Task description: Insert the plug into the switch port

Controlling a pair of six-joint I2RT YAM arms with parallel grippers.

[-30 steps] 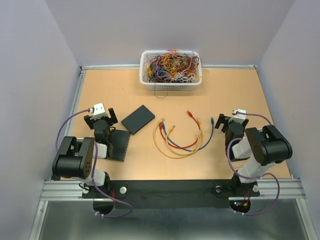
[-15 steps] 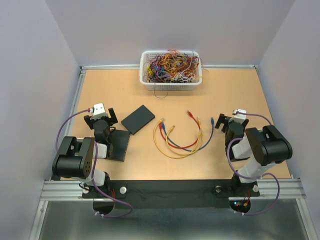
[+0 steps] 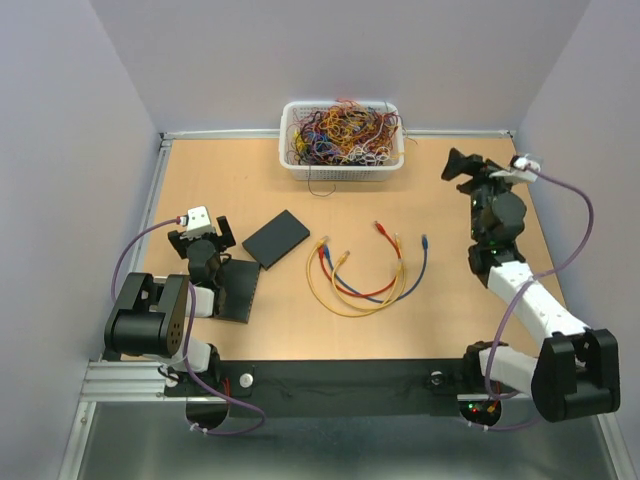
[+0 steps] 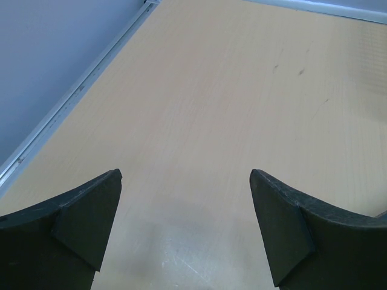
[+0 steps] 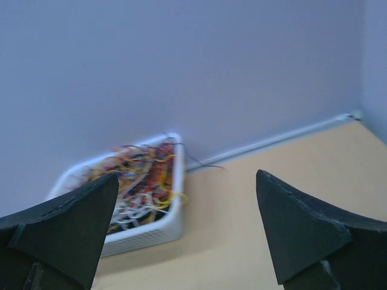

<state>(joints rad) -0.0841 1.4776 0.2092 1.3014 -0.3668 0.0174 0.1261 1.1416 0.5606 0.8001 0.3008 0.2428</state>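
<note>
At 12 o'clock on the big tan counter (image 3: pixel 240 190) sits the white basket (image 3: pixel 342 170), full of mixed-up wires. My right arm has just made a big move. A moment ago it was folded low near 4 o'clock, and now it is stretched up and out to 2 o'clock. My right end effector (image 3: pixel 462 167) is high in the air, open wide, with nothing in it. Its camera looks at the basket and the back wall, not at the things I need.

My left end effector (image 3: pixel 202 240) has not moved. It sits low at 9 o'clock, open wide and empty too, looking down at the counter. The flat black switch (image 3: pixel 275 238) lies near it, on its 3 o'clock side.

The loops of cables (image 3: pixel 365 295), yellow, red and blue, lie in the middle, between the switch and my right arm. The smallest things are the plugs. The blue plug (image 3: pixel 425 241) is the one nearest my right side. Nothing is picked up yet, so I think the job has only just begun and my right arm must come down to a plug.
</note>
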